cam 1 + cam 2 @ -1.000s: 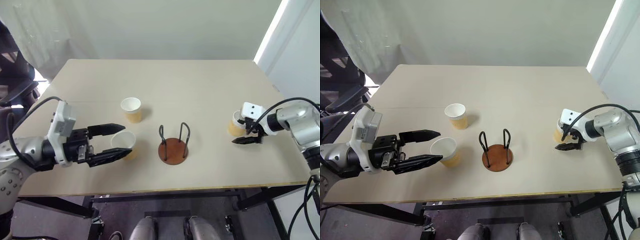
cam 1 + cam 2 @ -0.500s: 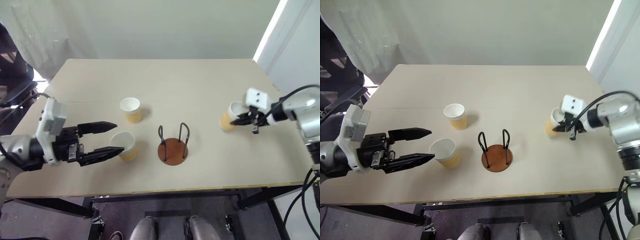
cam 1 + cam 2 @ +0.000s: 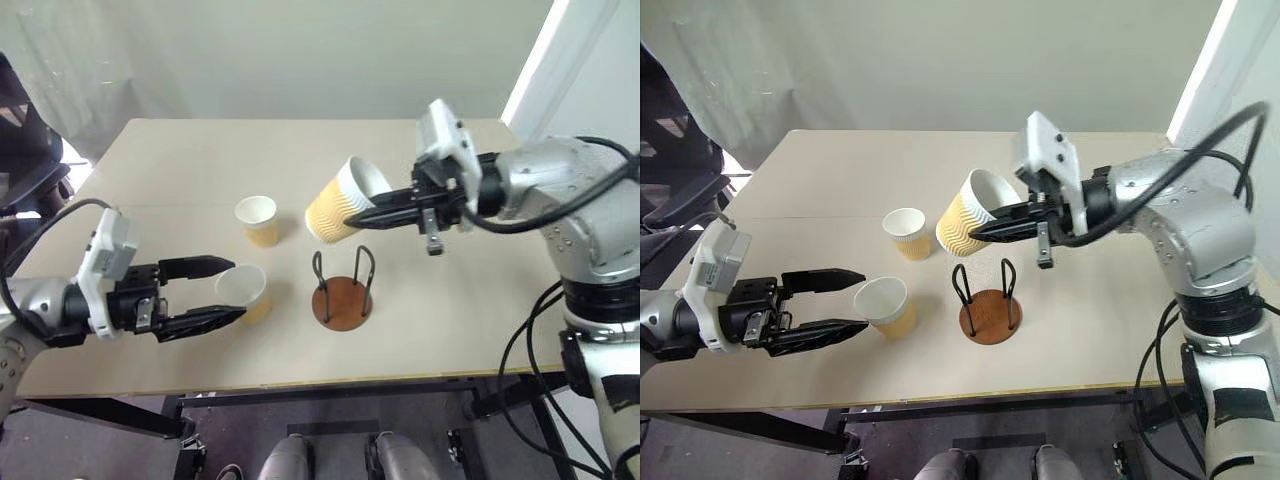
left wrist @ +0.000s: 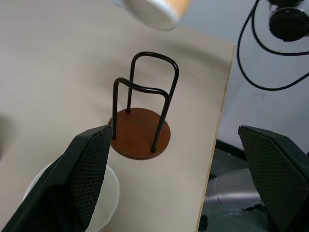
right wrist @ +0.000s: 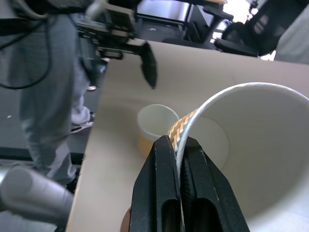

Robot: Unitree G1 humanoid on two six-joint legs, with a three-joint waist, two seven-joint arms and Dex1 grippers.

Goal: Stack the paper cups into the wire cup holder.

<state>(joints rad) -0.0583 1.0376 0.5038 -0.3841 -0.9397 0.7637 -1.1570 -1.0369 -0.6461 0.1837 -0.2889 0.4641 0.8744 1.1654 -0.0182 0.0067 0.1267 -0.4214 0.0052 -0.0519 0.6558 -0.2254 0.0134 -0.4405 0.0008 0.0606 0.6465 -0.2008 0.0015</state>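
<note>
From the head camera, I see my right gripper (image 3: 362, 217) has picked up one paper cup (image 3: 340, 201) from the far right side of the table (image 3: 420, 160) and swung it up and over to the middle. It pinches the cup's rim tight, and the cup hangs tilted in the air, just above the wire cup holder (image 3: 342, 290). I think that means the first cup is nearly ready to drop between the wires. My left gripper (image 3: 222, 288) is spread wide beside a second cup (image 3: 243, 290) and has hardly moved. A third cup (image 3: 258, 219) stands behind it. In the left wrist view, the holder (image 4: 141, 123) stands empty, with the second cup's rim (image 4: 99, 205) near one finger. In the right wrist view, my fingers (image 5: 166, 193) squeeze the held cup's wall (image 5: 251, 145). I can read no words or labels anywhere.
</note>
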